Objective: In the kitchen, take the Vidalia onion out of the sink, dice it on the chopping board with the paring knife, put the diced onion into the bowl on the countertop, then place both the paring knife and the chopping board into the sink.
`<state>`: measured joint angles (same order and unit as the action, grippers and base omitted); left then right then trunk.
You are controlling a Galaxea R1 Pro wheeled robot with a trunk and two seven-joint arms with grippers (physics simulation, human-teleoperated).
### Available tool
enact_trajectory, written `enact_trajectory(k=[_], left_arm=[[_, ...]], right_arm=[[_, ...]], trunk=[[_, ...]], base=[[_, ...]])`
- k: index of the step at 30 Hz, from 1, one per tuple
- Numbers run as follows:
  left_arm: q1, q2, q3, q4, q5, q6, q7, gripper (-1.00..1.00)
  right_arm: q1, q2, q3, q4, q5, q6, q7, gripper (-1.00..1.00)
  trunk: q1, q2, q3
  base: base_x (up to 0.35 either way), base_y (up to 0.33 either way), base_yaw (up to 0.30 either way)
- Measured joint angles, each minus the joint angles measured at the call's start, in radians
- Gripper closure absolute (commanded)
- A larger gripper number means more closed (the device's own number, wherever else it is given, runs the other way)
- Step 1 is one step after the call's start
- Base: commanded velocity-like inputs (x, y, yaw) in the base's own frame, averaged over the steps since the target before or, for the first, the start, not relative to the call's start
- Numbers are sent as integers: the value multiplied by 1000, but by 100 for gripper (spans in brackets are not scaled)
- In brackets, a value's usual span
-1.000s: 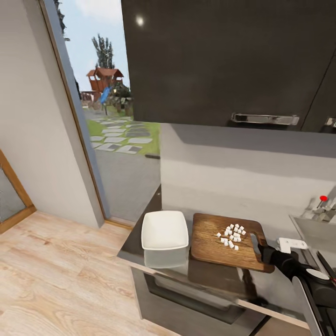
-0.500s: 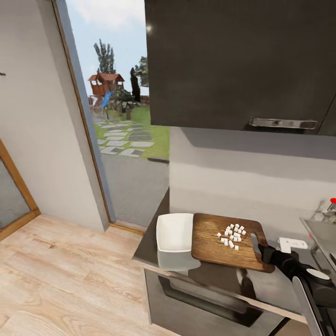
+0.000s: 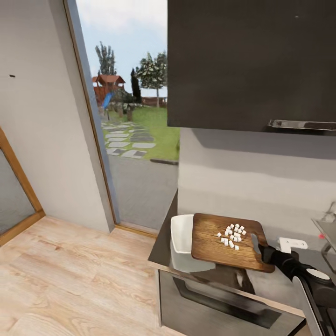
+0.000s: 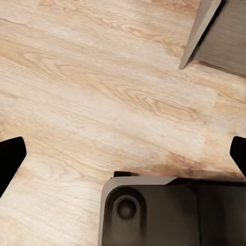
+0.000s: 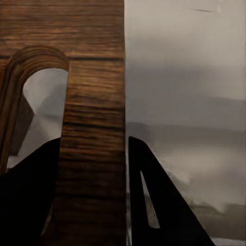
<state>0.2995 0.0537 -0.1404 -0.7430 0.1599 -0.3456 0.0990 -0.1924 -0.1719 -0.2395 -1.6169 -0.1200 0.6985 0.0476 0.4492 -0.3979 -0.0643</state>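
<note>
right arm reaching in from near right, right gripper pinched on chopping board handle end; left gripper fingers spread wide, pointing down

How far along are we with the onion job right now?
Dicing looks done: white diced onion sits on the chopping board. In hand: the right gripper clamps the board's handle end, its left edge over the bowl, which looks empty. The left gripper hangs open above the floor. Left: tip the onion into the bowl, then put the board and paring knife in the sink.
</note>
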Motion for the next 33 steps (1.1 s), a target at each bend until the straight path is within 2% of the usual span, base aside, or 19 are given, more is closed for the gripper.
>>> enact_trajectory(k=[7, 12, 17, 22, 33], left_arm=[[0, 0, 0, 0, -1, 0, 0, -100], [0, 0, 0, 0, -1, 0, 0, -100], [0, 0, 0, 0, -1, 0, 0, -100], [0, 0, 0, 0, -1, 0, 0, -100], [0, 0, 0, 2, 0, 0, 0, -100]], right_arm=[[0, -1, 0, 0, 2, 0, 0, 100], [0, -3, 0, 0, 35, 0, 0, 100], [0, -5, 0, 0, 47, -1, 0, 100], [0, -24, 0, 0, 49, -2, 0, 100], [0, -26, 0, 0, 48, -1, -1, 100]], trunk=[[0, 0, 0], [0, 0, 0], [0, 0, 0], [0, 0, 2], [0, 0, 19]], base=[[247, 140, 0], [126, 9, 0], [28, 0, 0], [1, 0, 0], [0, 0, 0]])
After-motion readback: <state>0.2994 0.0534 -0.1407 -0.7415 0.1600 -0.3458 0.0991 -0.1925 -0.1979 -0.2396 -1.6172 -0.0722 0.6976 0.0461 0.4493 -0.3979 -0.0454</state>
